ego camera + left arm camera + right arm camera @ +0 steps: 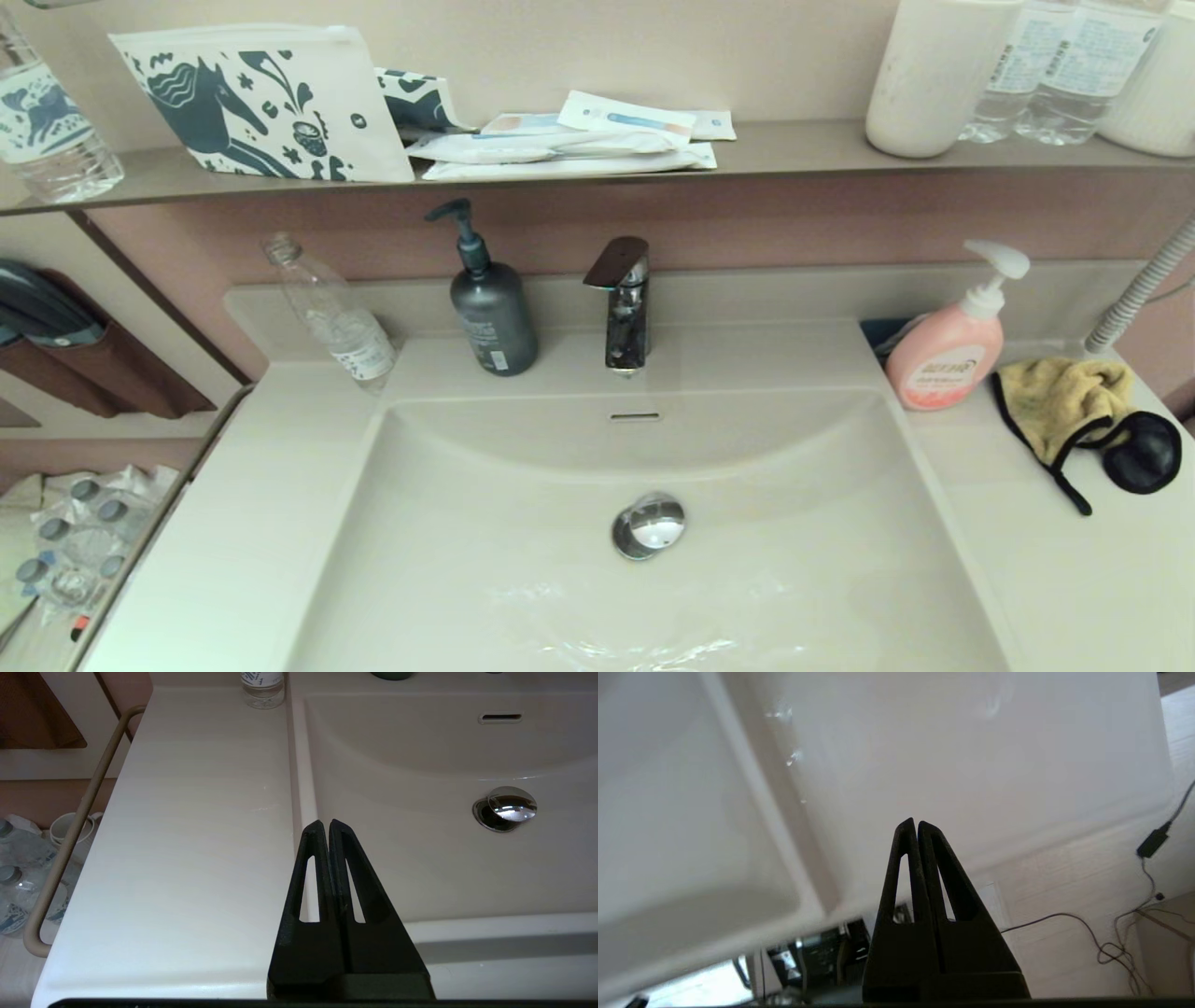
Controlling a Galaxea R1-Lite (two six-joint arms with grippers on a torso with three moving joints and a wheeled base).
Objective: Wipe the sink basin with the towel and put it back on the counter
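Note:
The cream-white sink basin (523,560) fills the middle of the head view, with its chrome drain plug (649,525) and overflow slot (635,416). The mustard-yellow towel (1064,397) with black trim lies crumpled on the counter (1074,579) at the right, beside the pink soap bottle. Neither gripper shows in the head view. My left gripper (325,823) is shut and empty, hovering over the basin's left rim near the front edge. My right gripper (913,822) is shut and empty, over the counter's front right corner, with floor beyond it.
A faucet (624,308), a grey pump bottle (490,308) and a clear plastic bottle (336,317) stand behind the basin. A pink soap dispenser (948,350) stands beside the towel. A grey hose (1139,289) hangs at far right. A shelf (794,149) above carries pouches and bottles.

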